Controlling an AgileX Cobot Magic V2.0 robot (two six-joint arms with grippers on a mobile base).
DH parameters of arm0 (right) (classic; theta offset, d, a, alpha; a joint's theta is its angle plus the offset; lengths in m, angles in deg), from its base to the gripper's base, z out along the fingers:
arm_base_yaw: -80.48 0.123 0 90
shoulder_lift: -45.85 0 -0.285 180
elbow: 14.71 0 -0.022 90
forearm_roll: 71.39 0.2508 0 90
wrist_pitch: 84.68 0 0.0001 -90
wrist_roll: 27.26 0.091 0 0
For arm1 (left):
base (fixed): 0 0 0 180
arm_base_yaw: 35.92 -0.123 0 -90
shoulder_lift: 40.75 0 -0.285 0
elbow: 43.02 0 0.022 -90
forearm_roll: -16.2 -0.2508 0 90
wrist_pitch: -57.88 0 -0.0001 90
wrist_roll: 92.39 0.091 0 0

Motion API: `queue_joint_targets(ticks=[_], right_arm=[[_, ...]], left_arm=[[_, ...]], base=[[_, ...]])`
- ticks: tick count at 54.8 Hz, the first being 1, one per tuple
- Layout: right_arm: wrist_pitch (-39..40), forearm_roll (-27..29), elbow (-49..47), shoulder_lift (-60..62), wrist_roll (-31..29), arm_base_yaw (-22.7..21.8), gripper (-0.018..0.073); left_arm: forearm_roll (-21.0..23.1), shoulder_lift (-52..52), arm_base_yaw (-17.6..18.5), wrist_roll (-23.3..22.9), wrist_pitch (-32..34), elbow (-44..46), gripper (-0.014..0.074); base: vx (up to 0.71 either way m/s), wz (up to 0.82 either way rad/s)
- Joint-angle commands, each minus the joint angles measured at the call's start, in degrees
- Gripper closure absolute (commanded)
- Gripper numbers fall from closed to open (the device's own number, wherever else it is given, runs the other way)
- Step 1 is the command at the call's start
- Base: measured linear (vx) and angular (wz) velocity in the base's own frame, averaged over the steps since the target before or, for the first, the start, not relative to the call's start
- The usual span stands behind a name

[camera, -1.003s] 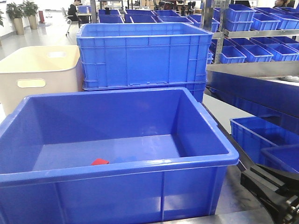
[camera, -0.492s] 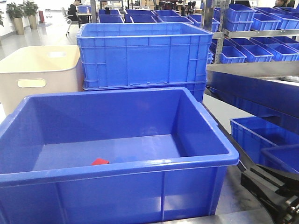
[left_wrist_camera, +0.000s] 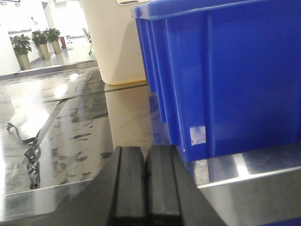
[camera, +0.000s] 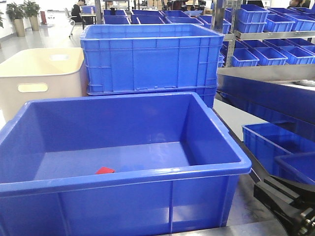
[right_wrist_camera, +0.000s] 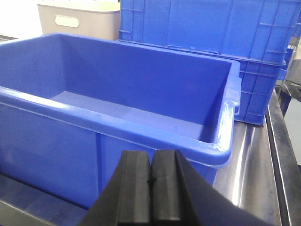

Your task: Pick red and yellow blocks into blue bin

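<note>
The large blue bin (camera: 224, 142) with smooth walls and a rolled rim fills the front view. A corner of the red block (camera: 105, 170) shows on its floor behind the near rim. The yellow brick is hidden. My left gripper (left_wrist_camera: 146, 155) is shut and empty, low beside the bin's outer wall (left_wrist_camera: 244, 80). My right gripper (right_wrist_camera: 151, 157) is shut and empty, just outside the bin's near right corner (right_wrist_camera: 221, 148). The right arm (camera: 288, 204) shows at the lower right of the front view.
A ribbed blue crate (camera: 152, 56) stands behind the bin and a beige tub (camera: 39, 78) with a handle slot to its left. Smaller blue trays (camera: 275, 142) sit at the right. A black cable (left_wrist_camera: 33, 150) lies on the steel table.
The right arm at the lower right of the front view has barely moved. The red block and the bin have not moved.
</note>
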Motion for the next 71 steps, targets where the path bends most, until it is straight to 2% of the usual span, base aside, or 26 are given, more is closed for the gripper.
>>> queue_joint_targets(ticks=[1, 27, 38, 44, 50, 60, 67, 71], right_arm=[[4.18, -0.45, -1.67, 0.41, -0.48, -0.15, 0.0569], [4.04, 0.11, -1.32, 0.19, -0.37, -0.15, 0.0569], [5.07, 2.02, 8.73, 5.60, -1.54, -0.48, 0.0569], [4.82, 8.22, 15.37, 11.50, -4.97, -3.34, 0.0569], [5.02, 15.13, 21.71, 18.74, -9.32, -9.02, 0.0569], [4.49, 14.50, 30.36, 33.07, -10.73, -16.17, 0.0569], [4.29, 16.10, 34.34, 42.28, -10.62, -18.04, 0.0569], [5.00, 16.18, 35.05, 43.24, -10.62, -18.31, 0.0569]], left_arm=[[0.23, 0.39, -0.14, -0.57, 4.80, 1.05, 0.0596], [0.23, 0.39, -0.14, -0.57, 4.80, 1.05, 0.0594], [0.23, 0.39, -0.14, -0.57, 4.80, 1.05, 0.0594], [0.23, 0.39, -0.14, -0.57, 4.80, 1.05, 0.0594], [0.23, 0.39, -0.14, -0.57, 4.80, 1.05, 0.0594], [0.23, 0.39, -0.14, -0.57, 4.80, 1.05, 0.0594], [0.23, 0.39, -0.14, -0.57, 4.80, 1.05, 0.0594], [0.23, 0.39, -0.14, -0.57, 4.70, 1.05, 0.0594]], base=[[0.00, 0.00], [0.00, 0.00], [0.00, 0.00], [0.00, 0.00], [0.00, 0.00], [0.00, 0.00], [0.00, 0.00], [0.00, 0.00]])
